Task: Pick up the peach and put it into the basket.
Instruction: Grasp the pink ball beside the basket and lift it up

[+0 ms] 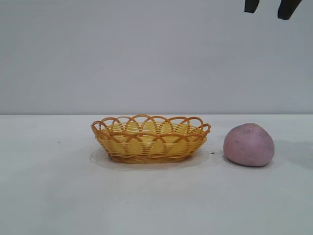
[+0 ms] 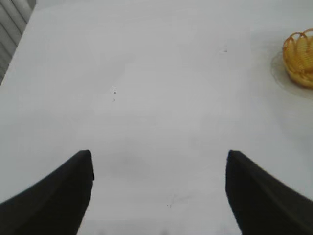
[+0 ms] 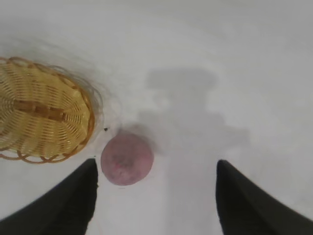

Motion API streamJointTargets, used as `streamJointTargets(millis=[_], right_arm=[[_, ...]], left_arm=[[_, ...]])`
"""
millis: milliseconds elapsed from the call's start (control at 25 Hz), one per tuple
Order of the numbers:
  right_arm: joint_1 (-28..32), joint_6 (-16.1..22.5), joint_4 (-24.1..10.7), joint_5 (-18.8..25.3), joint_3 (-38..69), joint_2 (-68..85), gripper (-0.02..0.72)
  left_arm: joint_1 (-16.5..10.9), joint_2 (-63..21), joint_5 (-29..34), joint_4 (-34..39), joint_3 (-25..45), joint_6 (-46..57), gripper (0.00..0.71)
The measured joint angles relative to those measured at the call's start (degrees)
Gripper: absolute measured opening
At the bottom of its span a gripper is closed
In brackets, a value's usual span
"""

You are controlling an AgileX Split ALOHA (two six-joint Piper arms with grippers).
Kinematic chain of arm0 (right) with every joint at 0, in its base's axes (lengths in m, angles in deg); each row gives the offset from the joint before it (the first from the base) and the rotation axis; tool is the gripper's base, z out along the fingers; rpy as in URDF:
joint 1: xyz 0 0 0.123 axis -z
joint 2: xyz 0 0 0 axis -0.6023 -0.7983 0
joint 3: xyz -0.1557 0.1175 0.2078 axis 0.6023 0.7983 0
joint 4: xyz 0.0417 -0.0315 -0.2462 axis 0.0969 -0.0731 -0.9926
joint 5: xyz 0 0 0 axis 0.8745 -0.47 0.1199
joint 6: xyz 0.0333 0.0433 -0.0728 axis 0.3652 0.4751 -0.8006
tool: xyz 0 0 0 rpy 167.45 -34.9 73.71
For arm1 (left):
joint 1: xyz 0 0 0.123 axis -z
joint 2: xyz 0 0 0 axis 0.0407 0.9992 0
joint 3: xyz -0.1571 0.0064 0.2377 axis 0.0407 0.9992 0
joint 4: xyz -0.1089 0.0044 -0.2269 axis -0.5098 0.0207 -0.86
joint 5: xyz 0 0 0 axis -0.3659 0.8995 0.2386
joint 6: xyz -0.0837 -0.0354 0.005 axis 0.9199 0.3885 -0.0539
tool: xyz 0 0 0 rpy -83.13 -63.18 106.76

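Note:
The dull pink peach [image 1: 249, 145] rests on the white table just right of the yellow and orange wicker basket [image 1: 150, 138], a small gap between them. High above the peach hangs my right gripper [image 1: 270, 8], open and empty; only its two dark fingertips show at the top edge. From the right wrist camera, the peach [image 3: 127, 159] lies far below, close to one finger of the right gripper [image 3: 156, 166], beside the basket [image 3: 44, 117]. My left gripper [image 2: 159, 159] is open over bare table, with the basket's rim [image 2: 299, 56] off to one side.
The white table [image 1: 58, 196] runs wide to the left and front of the basket. A plain grey wall stands behind. A ribbed grey edge [image 2: 12, 29] shows at the table's corner in the left wrist view.

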Motion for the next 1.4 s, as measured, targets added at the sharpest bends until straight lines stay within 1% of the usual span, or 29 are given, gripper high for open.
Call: streamJointTargets(millis=[280, 480, 640, 760, 880, 1040, 1080, 1120, 1200, 1400], right_arm=[[0.00, -0.09, 3.33, 0.27, 0.00, 0.23, 0.426], [0.00, -0.09, 4.35, 0.27, 0.15, 0.23, 0.426], [0.00, -0.09, 5.15, 0.06, 5.90, 0.37, 0.426], [-0.03, -0.09, 5.25, -0.33, 12.87, 0.37, 0.426], [-1.40, -0.09, 4.99, -4.44, 18.68, 0.37, 0.426], [-4.67, -0.09, 4.90, -11.06, 23.14, 0.37, 0.426], [-5.10, -0.09, 4.90, -12.28, 23.32, 0.10, 0.380], [-5.54, -0.09, 4.90, -13.26, 23.41, -0.14, 0.371], [-5.70, -0.09, 4.90, -14.84, 23.41, -1.61, 0.377], [-5.70, -0.09, 4.54, -17.64, 23.41, -6.51, 0.377]], left_arm=[[0.00, -0.02, 0.00, 0.00, 0.00, 0.00, 0.497], [0.00, -0.02, 0.00, 0.00, 0.00, 0.00, 0.497], [0.00, -0.02, 0.00, 0.00, 0.00, 0.00, 0.497], [0.00, -0.02, 0.00, 0.00, 0.00, 0.00, 0.497], [0.00, -0.02, 0.00, 0.00, 0.00, -0.11, 0.497], [0.00, -0.02, 0.00, 0.00, 0.00, -0.11, 0.497], [0.00, -0.02, 0.00, 0.00, 0.00, -0.11, 0.497], [0.00, -0.02, 0.00, 0.00, 0.00, -0.11, 0.497], [0.00, -0.02, 0.00, 0.00, 0.00, -0.11, 0.497], [0.00, -0.02, 0.00, 0.00, 0.00, -0.11, 0.497]])
